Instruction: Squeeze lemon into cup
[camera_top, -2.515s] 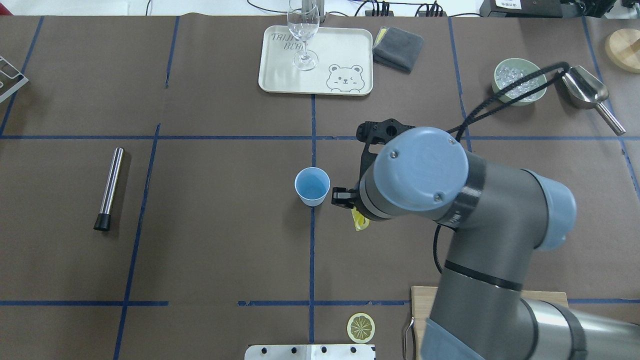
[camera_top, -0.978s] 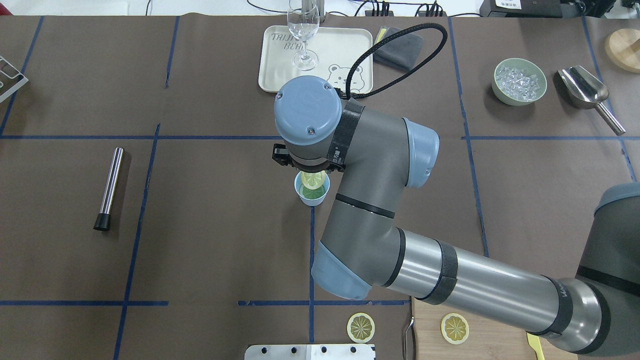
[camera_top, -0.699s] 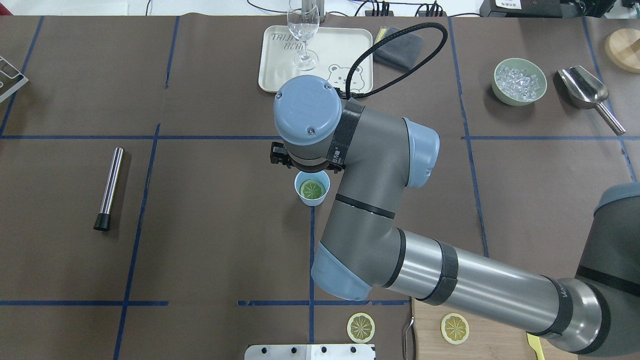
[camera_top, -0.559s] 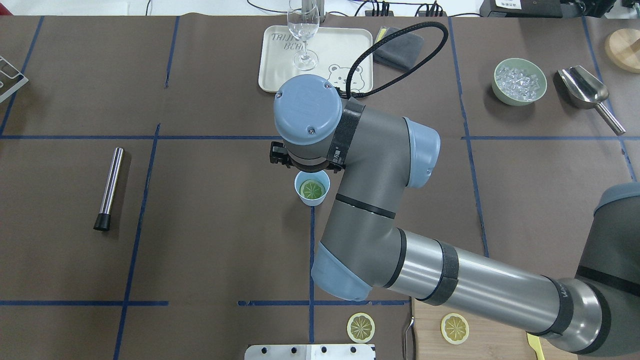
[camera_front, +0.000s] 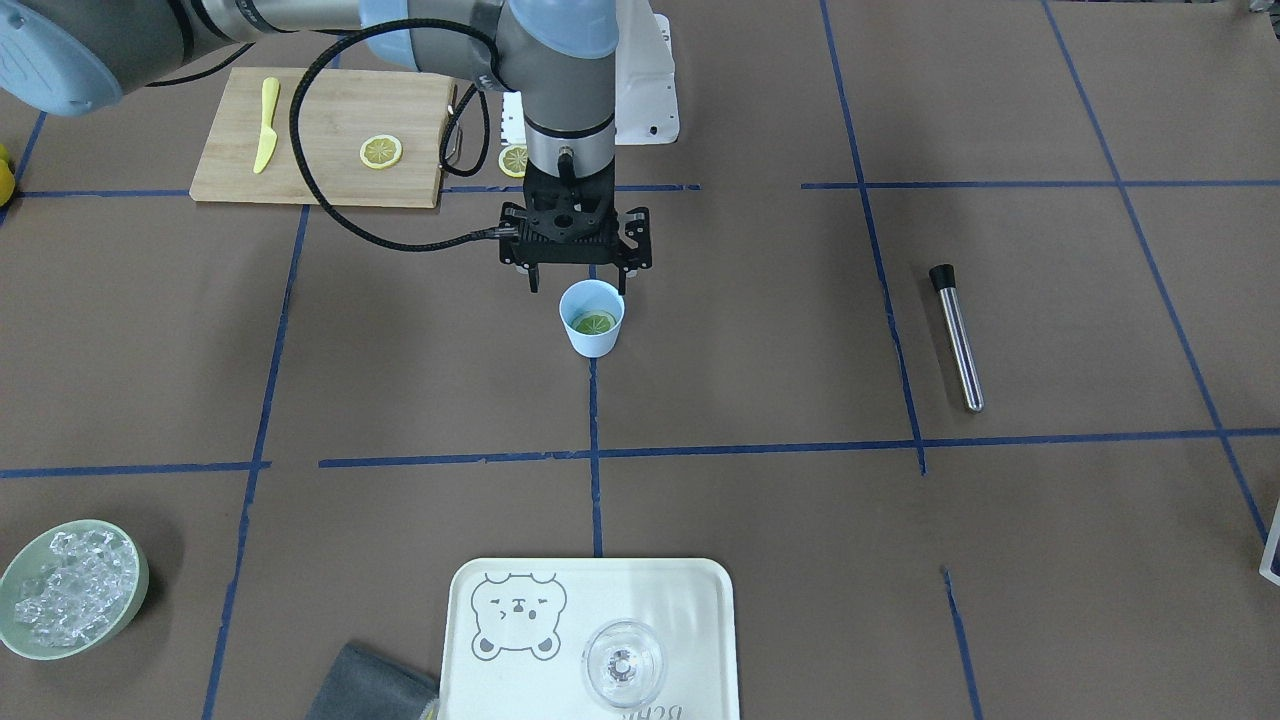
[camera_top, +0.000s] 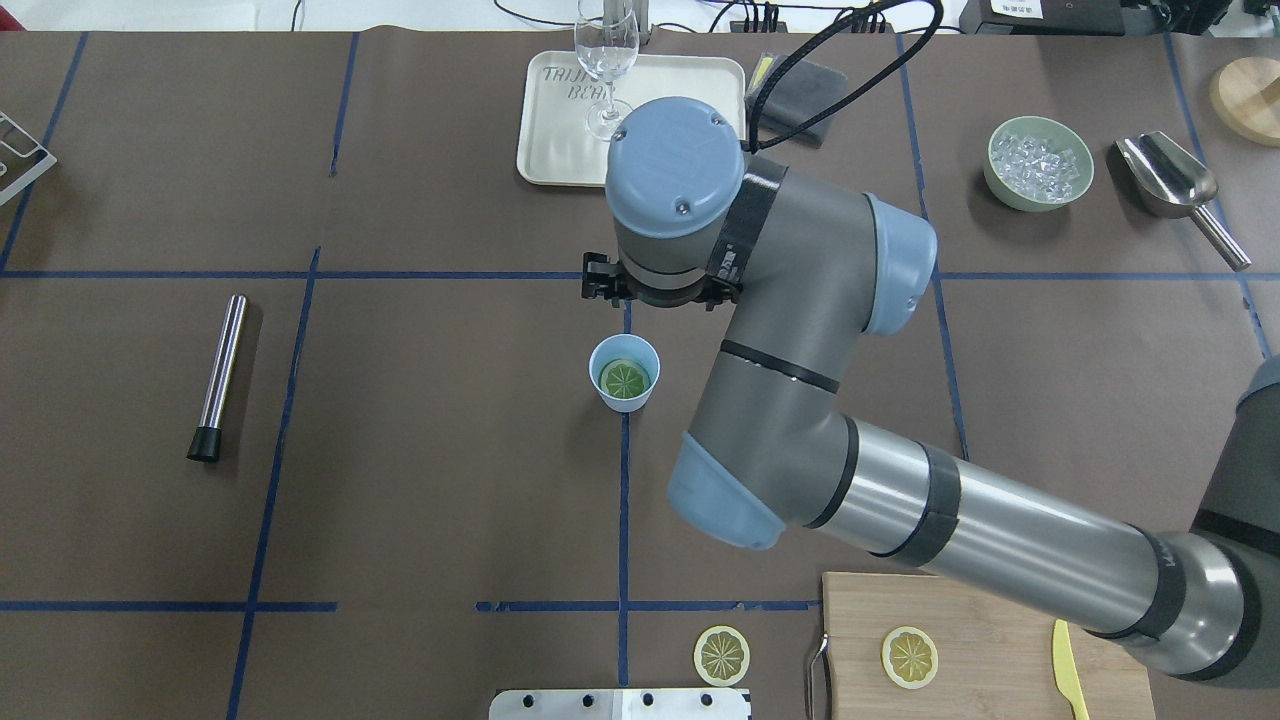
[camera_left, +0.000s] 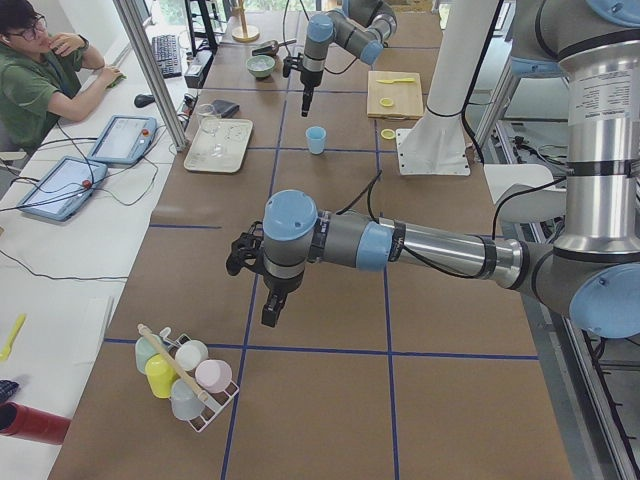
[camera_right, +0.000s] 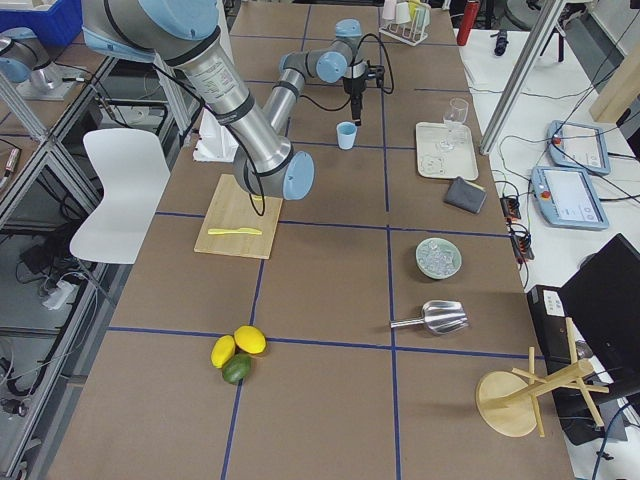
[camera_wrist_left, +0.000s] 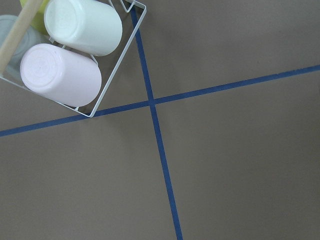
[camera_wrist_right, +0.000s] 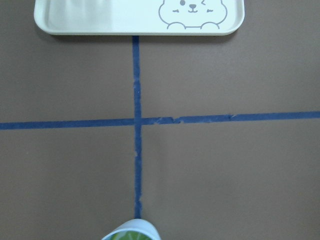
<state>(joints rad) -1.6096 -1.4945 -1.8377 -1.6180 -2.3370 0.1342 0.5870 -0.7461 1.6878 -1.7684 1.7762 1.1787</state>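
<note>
Brown paper covers your desk; mid-desk, the cup (camera_top: 625, 403) holds the lemon (camera_top: 625, 378) lying flat inside. Your right gripper (camera_front: 579, 282) hangs above it, jaws wide, empty. Delivery looks done; only retreat seems left. Of the left gripper (camera_left: 270, 312) you cannot tell.

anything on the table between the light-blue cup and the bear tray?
Nothing: in the front-facing view only bare brown paper and a blue tape crossing lie between the small light-blue cup and the cream bear-print tray.
</note>
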